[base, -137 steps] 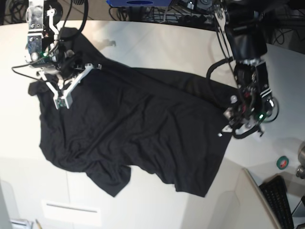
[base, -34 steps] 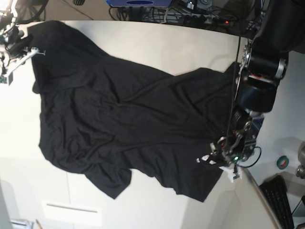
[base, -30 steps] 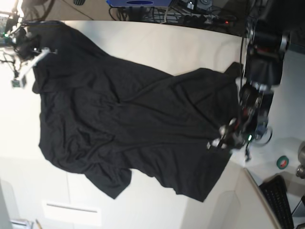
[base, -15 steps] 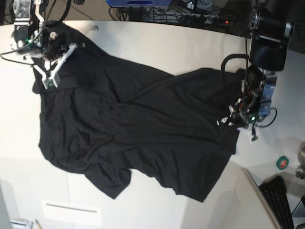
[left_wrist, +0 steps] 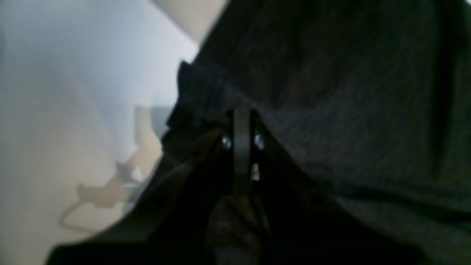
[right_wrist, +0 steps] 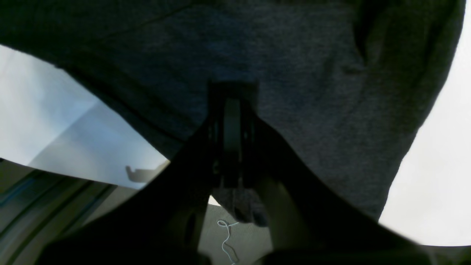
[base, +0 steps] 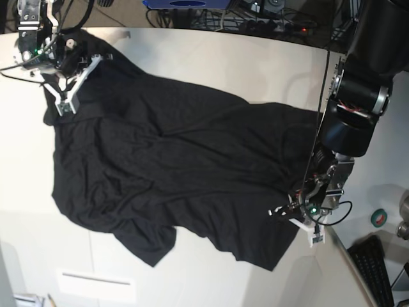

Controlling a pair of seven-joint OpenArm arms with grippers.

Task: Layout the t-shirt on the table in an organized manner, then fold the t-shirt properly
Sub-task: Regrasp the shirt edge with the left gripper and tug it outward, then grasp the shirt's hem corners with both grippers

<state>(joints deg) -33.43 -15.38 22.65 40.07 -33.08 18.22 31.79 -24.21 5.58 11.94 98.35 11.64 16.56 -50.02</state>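
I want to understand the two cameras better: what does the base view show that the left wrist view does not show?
Only the base view shows the whole t-shirt spread on the table, the right gripper, a keyboard and cables. Only the left wrist view shows the left gripper shut on a fold of fabric, close up. Both show black cloth and pale tabletop.

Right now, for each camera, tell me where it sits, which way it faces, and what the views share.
Base: high above, facing down on the table, the spread t-shirt and both arms.
Left wrist: on the left arm, looking along the left gripper, shut on the t-shirt over pale tabletop.
Right wrist: on the right arm, looking along the right gripper, shut on cloth.
Shared: all three show the black shirt; base shows both the left gripper and the right gripper.
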